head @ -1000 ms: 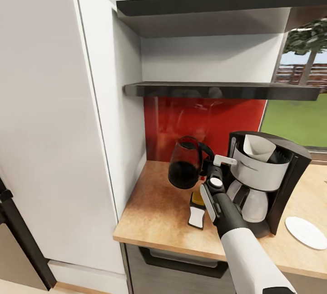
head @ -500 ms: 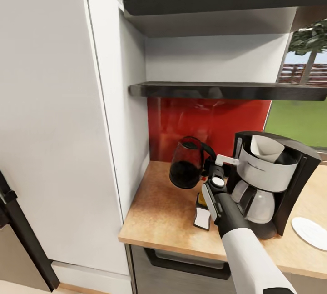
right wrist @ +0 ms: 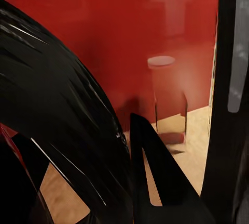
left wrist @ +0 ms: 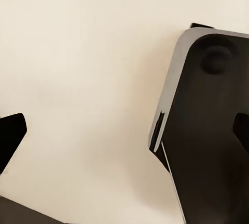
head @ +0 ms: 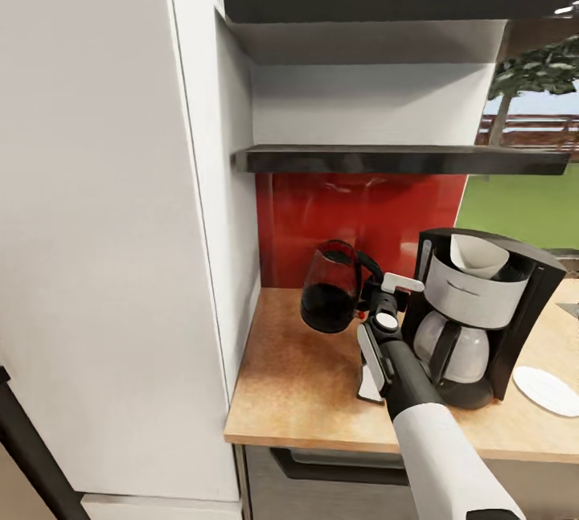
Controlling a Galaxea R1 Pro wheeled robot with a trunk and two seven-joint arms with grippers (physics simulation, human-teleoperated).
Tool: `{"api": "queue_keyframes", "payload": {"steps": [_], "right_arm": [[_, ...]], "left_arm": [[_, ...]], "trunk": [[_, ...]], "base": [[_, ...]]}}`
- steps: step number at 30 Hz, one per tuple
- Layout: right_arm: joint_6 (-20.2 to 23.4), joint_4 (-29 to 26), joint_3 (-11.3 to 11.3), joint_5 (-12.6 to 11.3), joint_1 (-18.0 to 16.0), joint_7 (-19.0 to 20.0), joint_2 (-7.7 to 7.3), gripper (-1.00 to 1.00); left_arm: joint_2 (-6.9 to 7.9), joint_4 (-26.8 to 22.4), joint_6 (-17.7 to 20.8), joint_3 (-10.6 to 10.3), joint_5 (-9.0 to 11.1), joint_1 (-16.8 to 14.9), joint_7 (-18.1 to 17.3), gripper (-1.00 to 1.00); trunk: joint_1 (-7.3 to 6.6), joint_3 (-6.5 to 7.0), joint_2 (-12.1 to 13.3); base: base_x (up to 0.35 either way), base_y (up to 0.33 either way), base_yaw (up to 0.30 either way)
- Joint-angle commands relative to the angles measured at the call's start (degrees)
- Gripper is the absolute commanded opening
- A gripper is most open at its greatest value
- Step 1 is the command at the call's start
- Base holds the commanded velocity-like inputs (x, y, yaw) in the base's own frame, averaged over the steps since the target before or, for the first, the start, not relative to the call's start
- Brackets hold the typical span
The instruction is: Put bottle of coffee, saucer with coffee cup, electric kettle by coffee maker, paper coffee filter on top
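My right gripper (head: 371,296) is shut on the handle of the dark glass electric kettle (head: 328,300) and holds it tilted above the wooden countertop (head: 305,391), just left of the coffee maker (head: 481,311). A white paper filter (head: 478,255) sits in the coffee maker's top. Under my right forearm lies the bottle of coffee (head: 368,382), mostly hidden. The white saucer (head: 547,389) rests on the counter right of the coffee maker. In the right wrist view the kettle's dark body (right wrist: 62,120) looms close. My left gripper (left wrist: 124,130) is open with nothing between its fingers.
A tall white cabinet (head: 104,223) bounds the counter on the left. Two dark shelves (head: 402,158) hang above the red backsplash (head: 362,214). A dark rounded panel (left wrist: 207,130) lies over a pale floor in the left wrist view.
The whole head view has shifted, so the camera moved. The kettle stays in my right gripper beside the coffee maker; the bottle is more hidden under my forearm.
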Motion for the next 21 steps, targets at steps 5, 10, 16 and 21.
{"api": "queue_keyframes", "payload": {"steps": [5,10,16,21], "right_arm": [[0.47,-0.08,-0.04,0.43,-0.02,-0.34,0.06,-1.0],[0.46,-0.12,-0.07,0.43,-0.02,-2.03,0.06,-1.0],[0.39,0.18,3.94,-0.07,-0.02,-18.55,0.06,-1.0],[0.38,0.66,11.74,-0.27,-0.02,-19.36,0.06,-1.0]], "left_arm": [[0.13,0.01,0.03,-0.5,0.45,0.08,0.29,1.0],[0.12,0.26,0.03,-0.5,0.45,0.16,0.3,1.0],[0.1,0.34,0.03,-0.5,0.45,0.18,0.3,1.0],[0.14,0.44,0.03,-0.5,0.45,0.24,0.3,1.0]], "trunk": [[0.05,0.0,-0.03],[0.05,0.0,-0.03],[0.05,0.0,-0.03],[0.05,0.0,-0.03]], "base": [[0.268,0.192,-0.264],[0.072,0.038,-0.264],[0.003,0.002,-0.142],[0.0,0.0,-0.006]]}}
